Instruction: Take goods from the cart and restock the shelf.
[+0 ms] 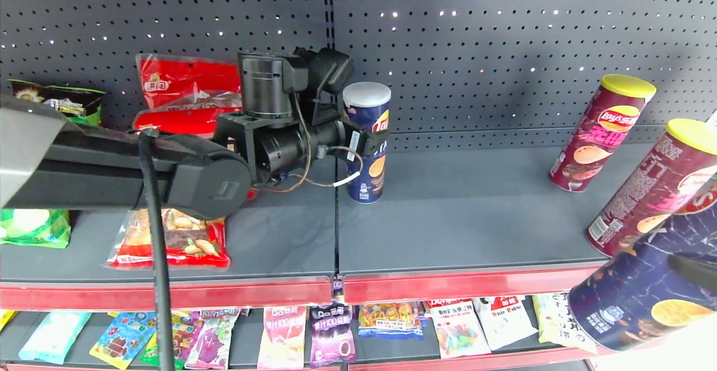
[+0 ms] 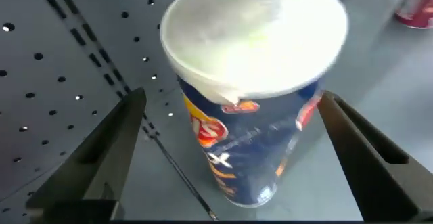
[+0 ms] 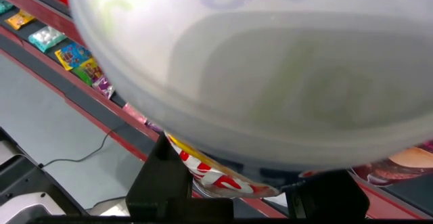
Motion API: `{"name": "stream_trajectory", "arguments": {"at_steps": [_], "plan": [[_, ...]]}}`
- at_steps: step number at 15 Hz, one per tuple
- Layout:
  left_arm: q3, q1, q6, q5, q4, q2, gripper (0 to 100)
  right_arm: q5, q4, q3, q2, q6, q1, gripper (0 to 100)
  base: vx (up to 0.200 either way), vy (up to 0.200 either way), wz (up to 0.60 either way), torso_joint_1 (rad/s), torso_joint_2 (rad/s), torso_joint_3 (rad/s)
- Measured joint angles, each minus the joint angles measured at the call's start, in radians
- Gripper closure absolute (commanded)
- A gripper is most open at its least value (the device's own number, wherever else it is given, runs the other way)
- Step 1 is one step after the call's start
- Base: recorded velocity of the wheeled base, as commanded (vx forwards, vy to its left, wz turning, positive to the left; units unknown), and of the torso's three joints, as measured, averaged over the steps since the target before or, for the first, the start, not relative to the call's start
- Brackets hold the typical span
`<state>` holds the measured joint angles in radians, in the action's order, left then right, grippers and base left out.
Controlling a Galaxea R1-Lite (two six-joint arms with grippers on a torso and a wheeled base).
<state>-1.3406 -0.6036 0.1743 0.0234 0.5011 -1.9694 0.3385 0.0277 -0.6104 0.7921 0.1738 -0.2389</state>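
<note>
- between the fingers (image 2: 111, 149) of the left gripper (image 2: 233, 97) stands the white-lidded blue can (image 2: 257, 149), upright on the shelf (image 1: 459, 214); the fingers are released, one well clear of its wall, the other just beside it.
- between the fingers (image 3: 162, 183) of the right gripper (image 3: 237, 180) the second blue can (image 1: 638, 298) is grasped and tilted.
- just beyond the right fingers, two maroon cans (image 1: 602, 133) with yellow lids stand on the shelf.

black left arm (image 1: 190, 175), grey upper link (image 1: 28, 147), apparently brown wrist wire (image 1: 307, 155).
</note>
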Motion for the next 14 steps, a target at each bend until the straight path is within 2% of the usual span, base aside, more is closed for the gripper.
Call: {"name": "stream_trajectory", "arguments": {"at_steps": [4,8,14], "plan": [[-0.027,-0.012,-0.002,0.023,0.001,-0.028,0,-0.003,0.000,0.000,0.000,0.000,0.000,100,0.000,0.000,0.00,0.000,0.00,0.000],[-0.051,-0.023,-0.001,0.088,0.097,-0.075,0,-0.003,0.000,0.001,0.000,-0.004,0.000,100,0.000,0.000,0.00,0.000,0.00,0.000],[-0.054,-0.024,-0.001,0.090,0.096,-0.096,0,-0.004,0.000,0.001,0.000,-0.013,0.000,100,0.000,0.000,0.00,0.000,0.00,0.000]]}}
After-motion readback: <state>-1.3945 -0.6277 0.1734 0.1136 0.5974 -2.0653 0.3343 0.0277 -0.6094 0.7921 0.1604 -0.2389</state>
